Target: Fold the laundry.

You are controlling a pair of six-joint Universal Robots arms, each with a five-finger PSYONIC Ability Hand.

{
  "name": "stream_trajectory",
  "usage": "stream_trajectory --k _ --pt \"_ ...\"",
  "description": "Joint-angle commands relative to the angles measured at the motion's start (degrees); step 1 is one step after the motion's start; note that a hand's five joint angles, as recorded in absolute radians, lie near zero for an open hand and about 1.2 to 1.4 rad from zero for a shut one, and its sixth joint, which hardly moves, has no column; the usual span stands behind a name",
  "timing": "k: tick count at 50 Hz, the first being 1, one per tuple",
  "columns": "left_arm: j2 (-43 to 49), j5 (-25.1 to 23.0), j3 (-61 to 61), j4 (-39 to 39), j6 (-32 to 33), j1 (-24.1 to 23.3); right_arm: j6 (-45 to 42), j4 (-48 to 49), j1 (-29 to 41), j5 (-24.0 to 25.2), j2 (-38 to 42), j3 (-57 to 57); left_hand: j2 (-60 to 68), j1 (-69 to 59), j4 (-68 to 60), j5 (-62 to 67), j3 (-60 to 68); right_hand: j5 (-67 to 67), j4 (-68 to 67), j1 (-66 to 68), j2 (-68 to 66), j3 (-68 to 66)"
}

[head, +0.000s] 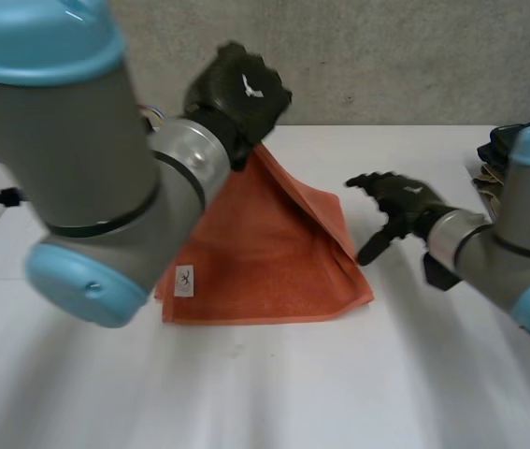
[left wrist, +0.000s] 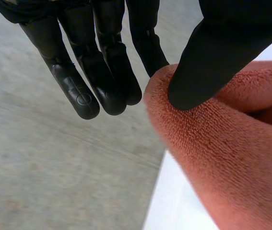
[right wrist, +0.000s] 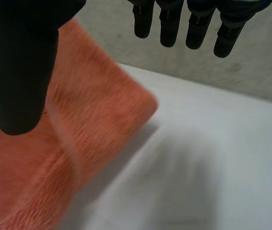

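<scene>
An orange towel point(head: 274, 253) lies on the white table point(head: 293, 393), with its far corner lifted into a peak. My left hand point(head: 241, 94) holds that raised corner above the table's far side. In the left wrist view the thumb point(left wrist: 212, 52) pinches the towel's fold point(left wrist: 222, 158) against a finger, while the other fingers stay straight beside it. My right hand point(head: 395, 201) hovers just right of the towel's right edge, open, fingers spread and touching nothing. In the right wrist view its thumb point(right wrist: 20, 62) hangs over the towel point(right wrist: 78, 143), which has a rounded corner.
A small white label point(head: 184, 281) sits on the towel's near left edge. A dark stack of things point(head: 494, 159) lies at the table's right side behind my right arm. A grey wall point(head: 386, 56) closes off the back.
</scene>
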State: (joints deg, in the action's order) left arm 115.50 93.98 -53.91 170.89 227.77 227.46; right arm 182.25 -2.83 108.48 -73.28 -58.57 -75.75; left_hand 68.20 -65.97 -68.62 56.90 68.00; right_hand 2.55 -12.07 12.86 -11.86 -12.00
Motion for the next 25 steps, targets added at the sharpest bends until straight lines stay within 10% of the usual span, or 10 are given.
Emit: stream_trajectory --k 1,6,12,25 --pt "-6.95 0.06 -4.45 2.07 -0.13 0.87 12.07 -0.08 6.65 -1.42 8.65 5.61 11.8 -14.03 -11.38 13.1 12.0 -2.55 2.07 -2.86 1.86 2.0" --pt "-8.97 0.41 -6.12 1.99 -0.92 2.19 14.19 0.63 8.68 -7.91 12.08 8.69 11.8 -14.03 -11.38 13.1 12.0 12.56 -13.04 12.25 -13.25 -13.1" --pt "-10.11 -0.2 -8.67 2.42 -3.03 4.83 13.66 4.84 9.12 -15.57 14.19 13.87 11.8 -14.03 -11.38 13.1 12.0 67.38 -67.87 67.07 -68.08 -67.93" --pt "-2.22 -2.58 9.22 21.56 -10.66 16.51 2.43 27.13 5.78 -20.58 4.89 28.2 11.8 -14.03 -11.38 13.1 12.0 67.45 -67.93 67.14 -68.14 -68.0"
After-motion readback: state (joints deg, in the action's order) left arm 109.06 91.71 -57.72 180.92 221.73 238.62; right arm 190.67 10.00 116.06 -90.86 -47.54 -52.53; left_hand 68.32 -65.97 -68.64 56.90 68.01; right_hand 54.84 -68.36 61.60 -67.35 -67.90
